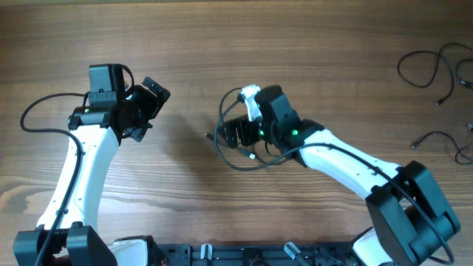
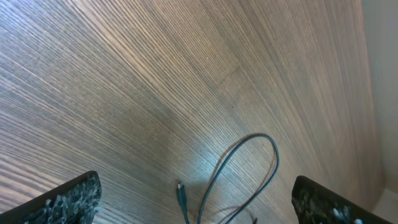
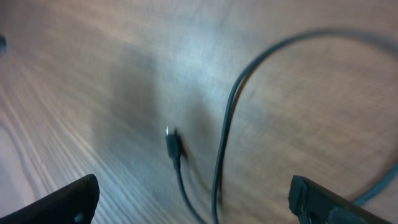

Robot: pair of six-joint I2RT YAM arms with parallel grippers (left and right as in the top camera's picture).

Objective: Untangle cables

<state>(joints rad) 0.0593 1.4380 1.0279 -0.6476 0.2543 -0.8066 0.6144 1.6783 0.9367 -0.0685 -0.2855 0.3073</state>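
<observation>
The single cable [image 1: 219, 145] lies in an open loop near the middle of the table [image 1: 222, 44], well apart from the other cables [image 1: 434, 68] bunched by the table's right edge. This looks like the laying-out part of the job: one cord set down by itself, the rest not yet sorted.

To do it well, lower your right claw [image 1: 238, 134] to the cord and close on it. In the overhead view it hangs over the inside of the loop, so a sideways move could catch the cord and drag it back into a tangle. Watch the small plug [image 3: 172, 142] too. It sits just beside the long curve of the cord, between the two fingers [image 3: 65, 202] in the right wrist view, and it is light enough to skate along if nudged. The loop does not seem to cross itself, though the arm hides part of it.

Your right claw is spread wide, with nothing gripped and no finger touching the cord. Your left claw [image 2: 196, 180] is also spread wide and empty, poised toward the table's left side and looking at the same loop from a distance.
</observation>
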